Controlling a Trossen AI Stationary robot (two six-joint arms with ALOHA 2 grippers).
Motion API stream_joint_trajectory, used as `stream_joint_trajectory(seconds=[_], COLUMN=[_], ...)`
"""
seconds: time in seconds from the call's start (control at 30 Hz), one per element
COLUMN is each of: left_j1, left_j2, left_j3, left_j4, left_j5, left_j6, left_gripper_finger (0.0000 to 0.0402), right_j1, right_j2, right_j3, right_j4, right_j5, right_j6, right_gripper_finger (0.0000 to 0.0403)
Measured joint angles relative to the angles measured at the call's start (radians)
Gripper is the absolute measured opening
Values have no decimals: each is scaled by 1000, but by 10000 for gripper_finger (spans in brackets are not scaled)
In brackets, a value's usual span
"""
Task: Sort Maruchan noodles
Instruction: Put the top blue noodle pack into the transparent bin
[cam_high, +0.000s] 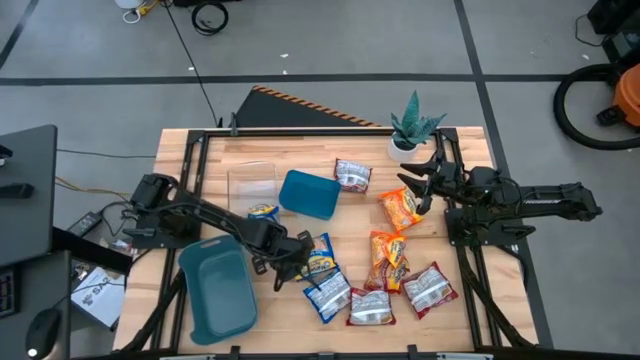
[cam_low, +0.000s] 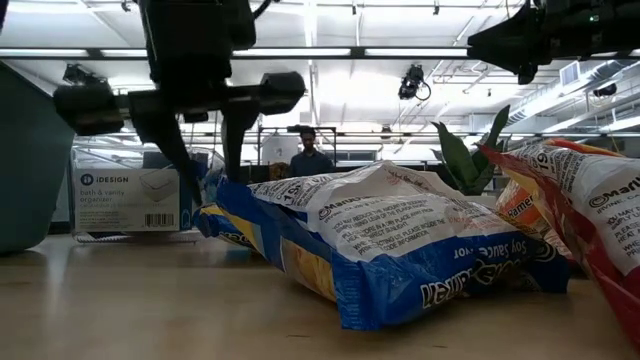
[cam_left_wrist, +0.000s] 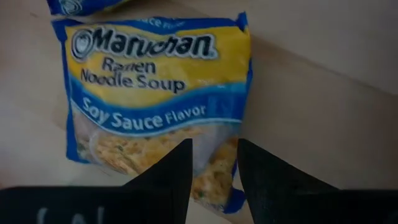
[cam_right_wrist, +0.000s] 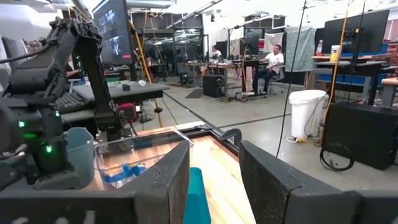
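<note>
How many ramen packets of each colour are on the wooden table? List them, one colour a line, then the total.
Yellow-and-blue crinkly plastic ramen packets: 3
Orange crinkly plastic ramen packets: 3, two apparently overlapping
Red-and-silver crinkly plastic ramen packets: 3
Total: 9

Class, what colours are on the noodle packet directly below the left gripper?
Yellow and blue noodle packet, soy sauce flavour; clearest in the left wrist view.

1. We see a grey concrete floor (cam_high: 400, 40) with dark seams around the wooden table (cam_high: 190, 150).
2. Ceiling strip lights (cam_low: 330, 55) glow overhead.
3. Desks with monitors (cam_right_wrist: 364, 28), a white bin (cam_right_wrist: 308, 112) and what may be a seated person (cam_right_wrist: 273, 59) fill the room.
</note>
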Motion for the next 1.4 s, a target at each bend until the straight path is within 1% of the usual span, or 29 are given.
stream_joint_trajectory(seconds=[0.2,0.43,0.5,0.57,0.77,0.9,1.13,1.2,1.33,1.4], left_j1=[28,36,36,36,36,36,59,73,112,128], left_j2=[35,70,74,74,79,69,-9,-27,-35,-31], left_j3=[0,-1,-1,-1,-1,-1,1,1,1,1], left_j4=[-1,23,21,21,20,16,8,6,13,10], left_j5=[21,18,17,20,35,17,13,15,16,22], left_j6=[50,55,54,52,23,17,2,-58,-337,-449], left_gripper_finger=[132,129,119,100,13,6,3,3,19,30], right_j1=[0,-1,-1,-1,-1,-1,-1,-1,-1,-1], right_j2=[0,5,5,5,5,5,5,5,5,5], right_j3=[0,0,0,0,0,0,0,0,0,0], right_j4=[-2,0,-2,-1,-1,-1,-2,-1,-1,0], right_j5=[0,0,0,0,0,0,0,0,0,0], right_j6=[-5,-6,-7,-7,-7,-7,-7,-7,-7,-7], right_gripper_finger=[144,144,144,144,144,144,144,144,144,144])
